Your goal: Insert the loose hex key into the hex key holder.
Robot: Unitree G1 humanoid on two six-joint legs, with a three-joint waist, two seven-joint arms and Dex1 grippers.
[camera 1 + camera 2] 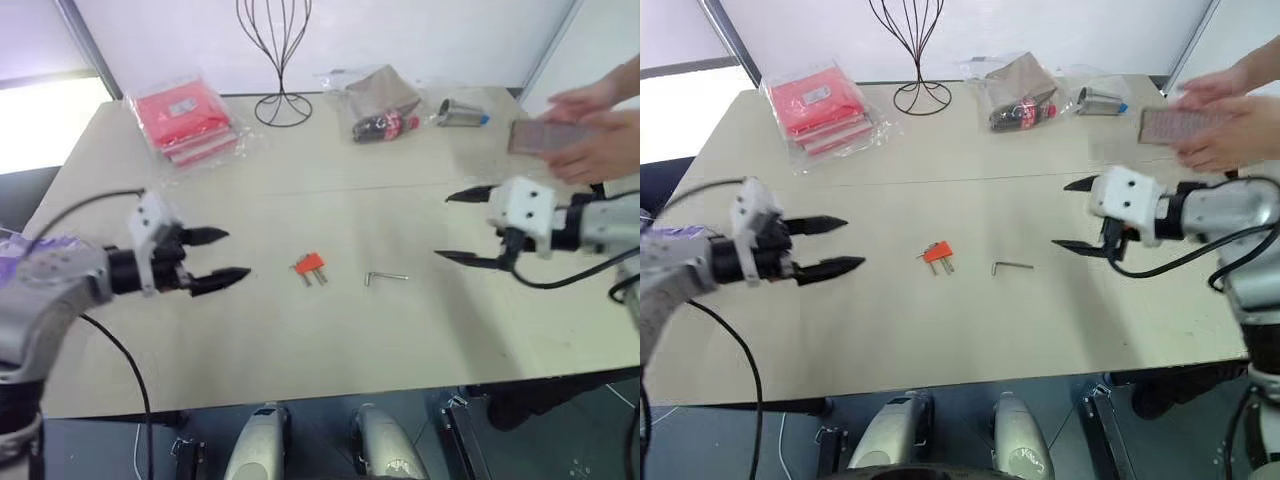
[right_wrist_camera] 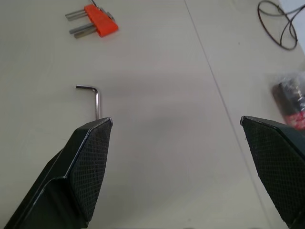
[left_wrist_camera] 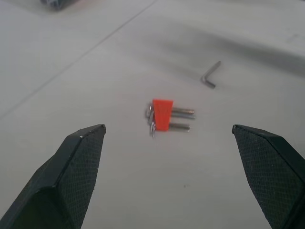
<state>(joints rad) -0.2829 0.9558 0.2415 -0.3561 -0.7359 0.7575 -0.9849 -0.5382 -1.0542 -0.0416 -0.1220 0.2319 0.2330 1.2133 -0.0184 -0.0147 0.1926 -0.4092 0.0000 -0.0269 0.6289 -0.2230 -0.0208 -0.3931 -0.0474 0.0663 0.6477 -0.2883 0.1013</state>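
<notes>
Lying on the beige table [image 1: 300,340], holder [image 1: 309,265] and loose key [image 1: 384,277] sit between both grippers' spread jaws.

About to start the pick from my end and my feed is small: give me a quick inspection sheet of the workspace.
Surface: beige table, mostly clear in the front half.
Job's things: loose hex key lies flat mid-table; hex key holder lies just to its left, apart from it, untouched.
Clutter: along the far edge, red packets in clear plastic, black wire stand, bagged cola bottle, small metal cylinder.
Grippers: left pincer open, empty, above the table left of the holder; right pincer open, empty, right of the key.
Cables: black cable looping from the left arm; another hanging under the right arm.
Surroundings: a person's hands at the far right, holding a flat object.
</notes>
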